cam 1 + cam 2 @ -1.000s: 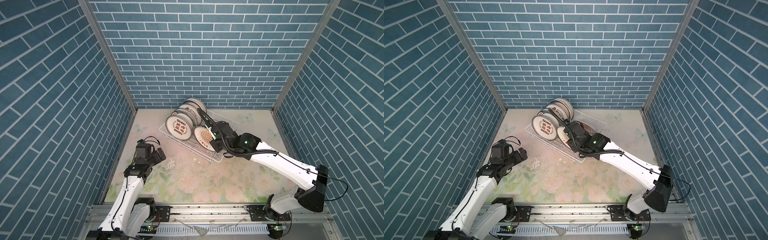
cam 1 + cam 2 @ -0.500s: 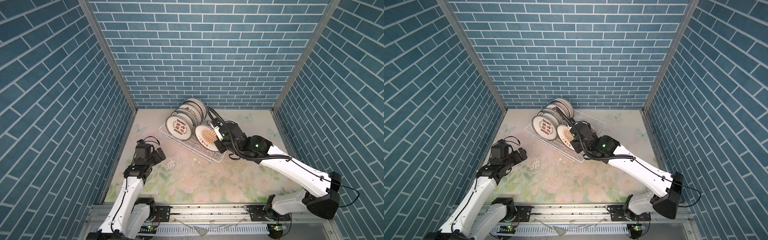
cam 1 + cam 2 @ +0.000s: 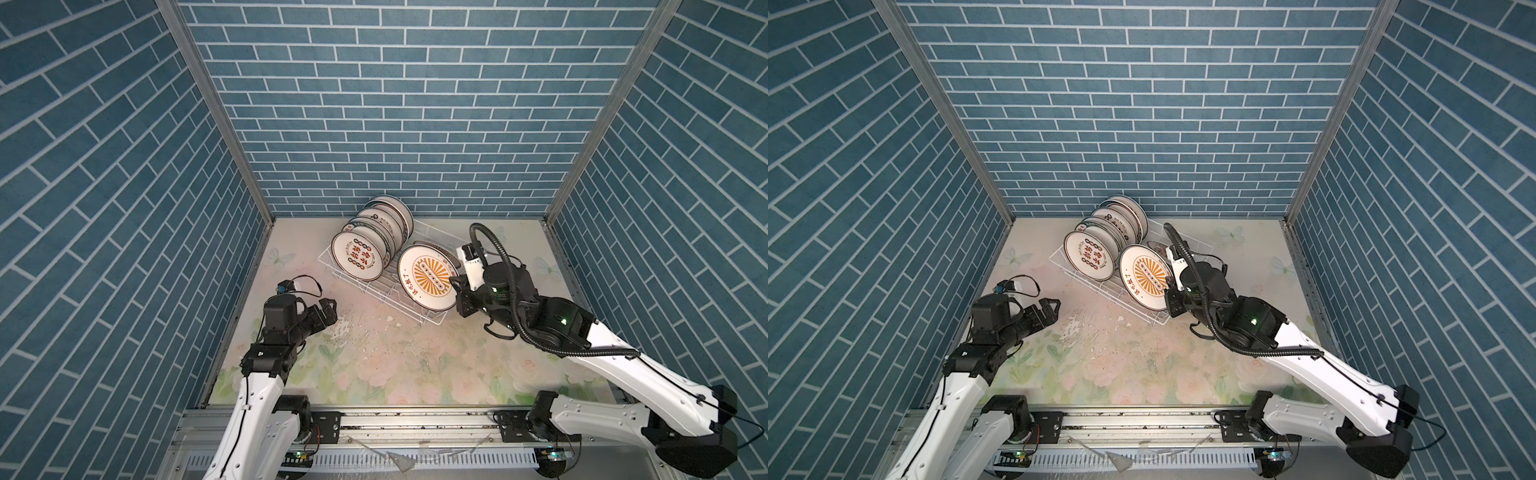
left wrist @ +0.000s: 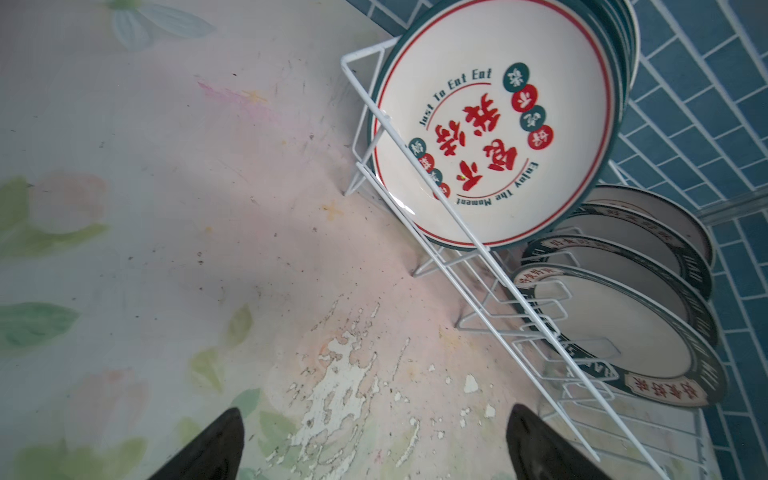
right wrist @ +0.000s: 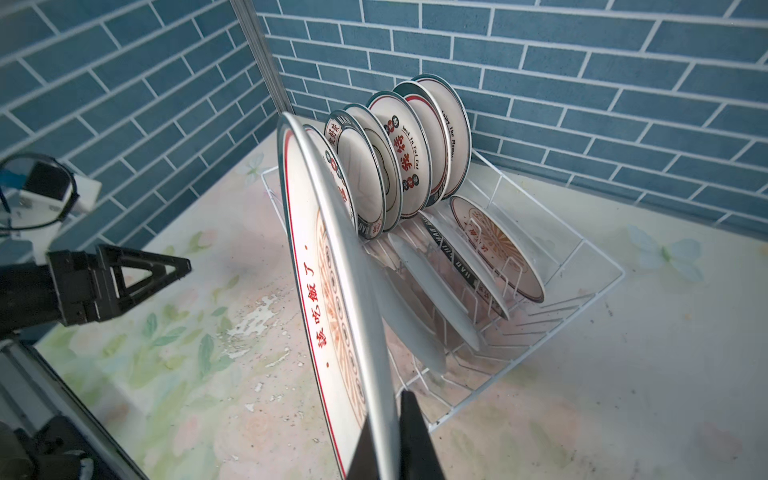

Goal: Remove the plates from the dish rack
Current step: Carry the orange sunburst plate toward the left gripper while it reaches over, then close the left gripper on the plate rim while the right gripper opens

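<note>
The right gripper [image 5: 390, 440] was clamped on the rim of the sunburst plate [image 3: 428, 276], held on edge over the near end of the dish rack [image 3: 434, 321]; the left gripper [image 3: 328, 309] hovered open, empty; no plate lay on the table [image 3: 395, 365]; the other plates [image 3: 374, 239] sat racked, so most unloading was left.
</note>
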Robot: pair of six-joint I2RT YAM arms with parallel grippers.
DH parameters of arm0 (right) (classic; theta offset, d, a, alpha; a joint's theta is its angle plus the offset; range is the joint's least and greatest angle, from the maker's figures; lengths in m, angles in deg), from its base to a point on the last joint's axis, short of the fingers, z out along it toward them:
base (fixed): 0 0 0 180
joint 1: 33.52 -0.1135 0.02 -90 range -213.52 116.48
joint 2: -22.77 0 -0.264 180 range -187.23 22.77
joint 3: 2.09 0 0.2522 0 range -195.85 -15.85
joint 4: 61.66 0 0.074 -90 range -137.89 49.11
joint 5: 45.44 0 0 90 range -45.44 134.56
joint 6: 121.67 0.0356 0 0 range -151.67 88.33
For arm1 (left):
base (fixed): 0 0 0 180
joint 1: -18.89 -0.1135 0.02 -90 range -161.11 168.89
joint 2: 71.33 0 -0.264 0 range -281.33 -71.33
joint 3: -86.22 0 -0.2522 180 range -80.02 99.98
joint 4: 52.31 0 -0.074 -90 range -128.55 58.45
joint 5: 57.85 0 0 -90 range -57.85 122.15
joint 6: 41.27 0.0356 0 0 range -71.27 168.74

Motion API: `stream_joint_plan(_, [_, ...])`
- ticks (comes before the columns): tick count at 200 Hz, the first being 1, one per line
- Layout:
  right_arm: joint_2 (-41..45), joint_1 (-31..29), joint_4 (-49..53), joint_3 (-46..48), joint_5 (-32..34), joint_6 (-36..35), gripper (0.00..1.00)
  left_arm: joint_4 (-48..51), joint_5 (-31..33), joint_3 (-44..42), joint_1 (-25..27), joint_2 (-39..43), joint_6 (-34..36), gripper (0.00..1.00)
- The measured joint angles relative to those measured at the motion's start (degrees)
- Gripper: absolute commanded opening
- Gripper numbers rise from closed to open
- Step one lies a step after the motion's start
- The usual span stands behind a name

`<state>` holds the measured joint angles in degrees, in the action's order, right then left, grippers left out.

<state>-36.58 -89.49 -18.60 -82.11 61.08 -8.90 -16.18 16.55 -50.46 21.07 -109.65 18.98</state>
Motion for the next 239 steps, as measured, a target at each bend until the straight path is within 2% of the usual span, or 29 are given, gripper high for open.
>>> stream_joint_plan(26, [1.6, 3.5, -7.9, 7.2, -5.1, 7.1, 0.0, -2.4, -5.5, -1.9, 0.1, 3.4, -1.8, 0.99])
stream_joint_plan(57, [-2.6, 6.7, -17.0, 11.7, -12.9, 13.7, 0.0, -6.6, -10.7, -3.5, 0.2, 4.5, -3.9, 0.99])
stream_joint_plan(109, [-13.1, 7.8, -30.4, 12.0, -26.0, 22.1, 0.0, -14.2, -16.9, -4.7, 0.2, 2.2, -7.4, 0.99])
stream_joint_plan(172, [-24.4, 7.9, -41.8, 11.9, -36.5, 29.1, 0.0, -19.4, -20.3, -5.1, 0.3, 1.3, -9.7, 0.94])
stream_joint_plan(205, [-28.4, 7.9, -46.8, 11.5, -41.0, 32.6, 0.0, -22.8, -20.8, -5.9, 0.3, -0.8, -11.0, 0.85])
stream_joint_plan(219, [-29.7, 7.9, -49.0, 11.2, -42.9, 34.2, 0.0, -24.4, -21.0, -6.4, 0.3, -1.8, -11.5, 0.75])
stream_joint_plan(227, [-30.4, 7.9, -50.0, 10.8, -43.8, 34.8, 0.0, -25.2, -21.2, -6.6, 0.3, -2.6, -12.0, 0.73])
stream_joint_plan(239, [-31.5, 7.9, -51.6, 10.1, -44.9, 35.9, 0.0, -26.3, -21.6, -6.7, 0.3, -3.7, -12.4, 0.63])
